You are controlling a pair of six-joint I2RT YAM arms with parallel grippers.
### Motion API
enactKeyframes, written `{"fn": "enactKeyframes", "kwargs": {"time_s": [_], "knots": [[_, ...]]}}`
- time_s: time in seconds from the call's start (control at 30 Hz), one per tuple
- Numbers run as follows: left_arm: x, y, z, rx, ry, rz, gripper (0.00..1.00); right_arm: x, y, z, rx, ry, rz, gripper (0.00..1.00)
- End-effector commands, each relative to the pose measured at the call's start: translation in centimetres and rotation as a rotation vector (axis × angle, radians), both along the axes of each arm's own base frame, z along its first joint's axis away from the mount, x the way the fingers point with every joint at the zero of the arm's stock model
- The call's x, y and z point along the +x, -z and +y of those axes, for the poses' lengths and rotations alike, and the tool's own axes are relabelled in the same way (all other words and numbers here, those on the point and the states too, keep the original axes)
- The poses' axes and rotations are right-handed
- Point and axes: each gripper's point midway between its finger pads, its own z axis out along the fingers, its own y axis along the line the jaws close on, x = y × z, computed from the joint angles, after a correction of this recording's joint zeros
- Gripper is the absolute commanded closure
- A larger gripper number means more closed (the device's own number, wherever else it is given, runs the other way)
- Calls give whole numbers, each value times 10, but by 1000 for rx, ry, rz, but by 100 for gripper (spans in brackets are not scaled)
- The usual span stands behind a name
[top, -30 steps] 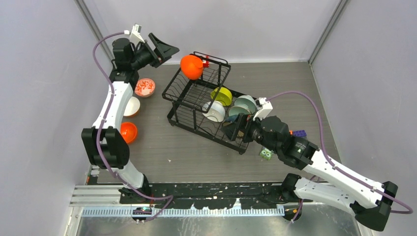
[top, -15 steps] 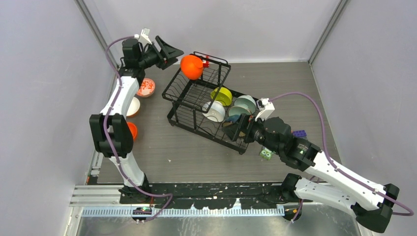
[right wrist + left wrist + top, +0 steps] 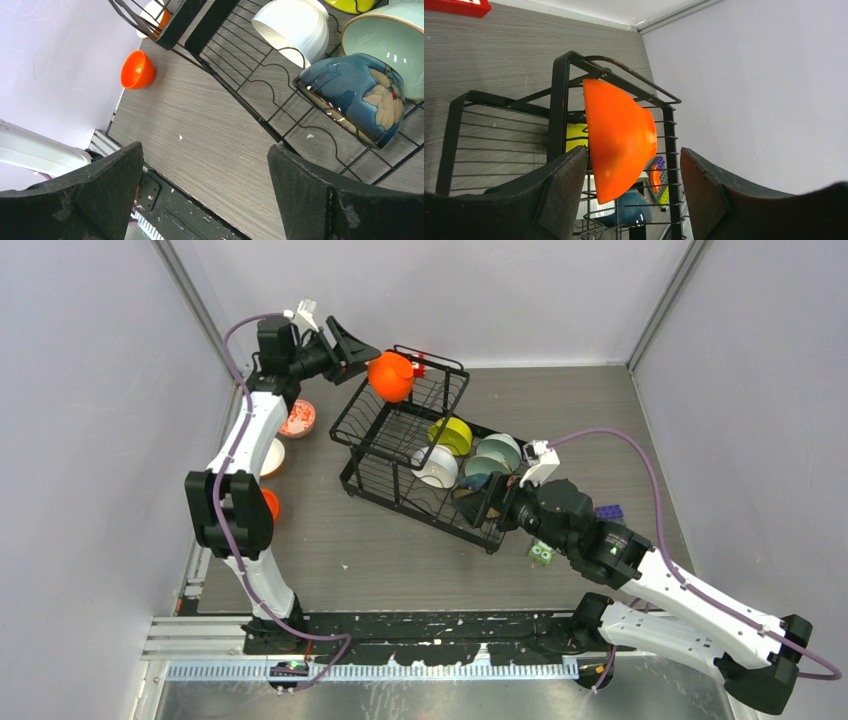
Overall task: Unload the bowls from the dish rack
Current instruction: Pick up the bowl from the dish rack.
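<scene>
Straddling the orange bowl (image 3: pixel 619 140) atop the dish rack (image 3: pixel 559 100), the left end effector (image 3: pixel 633 160) is released; the right end effector (image 3: pixel 205 170) gapes wide near the blue flowered bowl (image 3: pixel 355 95).

The dish rack (image 3: pixel 559 105) is black wire. Its upper tier carries a glossy orange bowl (image 3: pixel 619 137); its lower tier carries a lime-yellow bowl (image 3: pixel 452 434), a plain white bowl (image 3: pixel 295 27), two pale mint bowls (image 3: pixel 375 45) and a dark blue bowl (image 3: pixel 357 95) painted with cream flowers. Left of the rack lies a red-patterned bowl (image 3: pixel 296 418).
</scene>
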Motion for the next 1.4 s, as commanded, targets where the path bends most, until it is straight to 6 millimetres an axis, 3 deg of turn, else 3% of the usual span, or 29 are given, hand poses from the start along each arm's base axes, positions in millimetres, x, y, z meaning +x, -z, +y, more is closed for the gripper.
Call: {"fn": "enactKeyframes", "kwargs": {"time_s": [0.0, 0.33, 1.07, 1.37], "knots": [[-2, -7, -4, 16, 21, -26, 31, 2, -13, -3, 45, 21, -30, 3], [-10, -5, -11, 7, 61, -16, 32, 0, -12, -5, 50, 24, -28, 3], [-12, 14, -32, -82, 144, 51, 54, -1, -11, -11, 42, 37, -34, 3], [-10, 11, -36, -115, 166, 30, 66, 0, -10, -12, 33, 42, -36, 3]]}}
